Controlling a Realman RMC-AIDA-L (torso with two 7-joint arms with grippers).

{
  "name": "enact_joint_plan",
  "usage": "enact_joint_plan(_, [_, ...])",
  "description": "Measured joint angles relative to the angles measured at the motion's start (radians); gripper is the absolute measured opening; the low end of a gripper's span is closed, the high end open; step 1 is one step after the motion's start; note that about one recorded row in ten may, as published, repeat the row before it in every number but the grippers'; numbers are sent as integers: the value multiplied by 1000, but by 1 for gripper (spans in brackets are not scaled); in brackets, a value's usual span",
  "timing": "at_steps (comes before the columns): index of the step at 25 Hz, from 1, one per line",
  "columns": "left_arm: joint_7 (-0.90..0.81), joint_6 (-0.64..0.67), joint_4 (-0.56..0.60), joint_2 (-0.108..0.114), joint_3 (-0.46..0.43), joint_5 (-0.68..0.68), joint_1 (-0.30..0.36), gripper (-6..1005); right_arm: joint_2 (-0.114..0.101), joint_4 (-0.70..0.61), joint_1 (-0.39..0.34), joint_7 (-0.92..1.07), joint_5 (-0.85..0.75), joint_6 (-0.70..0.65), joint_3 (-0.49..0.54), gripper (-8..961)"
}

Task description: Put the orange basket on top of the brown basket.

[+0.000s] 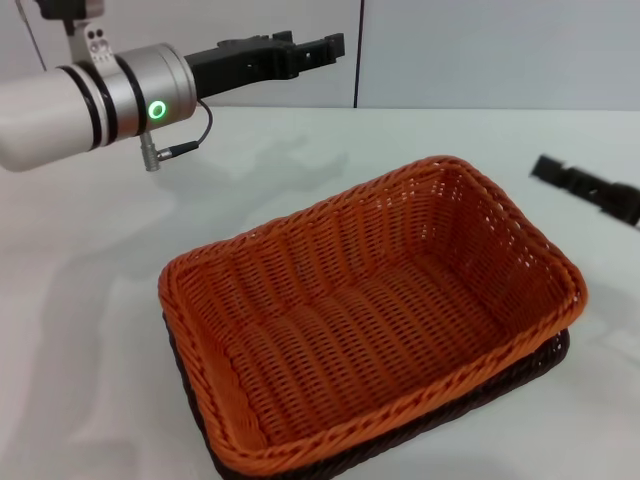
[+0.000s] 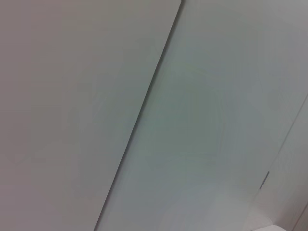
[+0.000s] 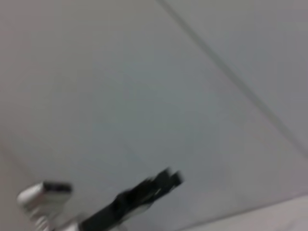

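The orange basket (image 1: 370, 310) sits nested in the brown basket (image 1: 548, 358) at the middle of the table in the head view. Only a dark strip of the brown basket shows below the orange rim, along the left and the front right. My left gripper (image 1: 325, 47) is raised high at the back left, well above and behind the baskets, holding nothing. It also shows far off in the right wrist view (image 3: 168, 178). My right gripper (image 1: 565, 178) hangs at the right edge, apart from the baskets and empty.
The white table (image 1: 90, 300) carries only the two baskets. A pale wall with a dark vertical seam (image 1: 357, 60) stands behind. The left wrist view shows only wall panels (image 2: 144, 115).
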Motion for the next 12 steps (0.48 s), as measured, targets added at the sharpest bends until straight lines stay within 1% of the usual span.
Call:
enact_joint_plan(2, [0,-3,-2,1,1,-10,9,841,-9,-14,-11,-1,0,22,48,535])
enact_joint_plan(3, [0,-4,-5,2,1,-20,17,841,-10,-43,-25,-14,1,62,111,554])
enact_joint_plan(4, [0,-5,-7,3,1,-27,24,841,-10,-43,-25,-14,1,62,111,574])
enact_joint_plan(6, [6,-18,-17,6,-3,-47,41,841,-2,-64,-34,-47,6,87,185,614])
enact_joint_plan(8, [15,-31,-25,7,-6,-57,52,841,16,-67,-39,-120,27,91,278,653])
enact_joint_plan(9, [40,-55,-46,8,-9,-79,77,841,31,-64,-42,-178,56,92,322,653])
enact_joint_plan(10, [50,-63,-54,8,-10,-91,88,841,42,-60,-45,-224,82,92,347,653])
enact_joint_plan(12, [79,-84,-74,8,-11,-130,114,841,74,-48,-50,-392,169,91,378,653])
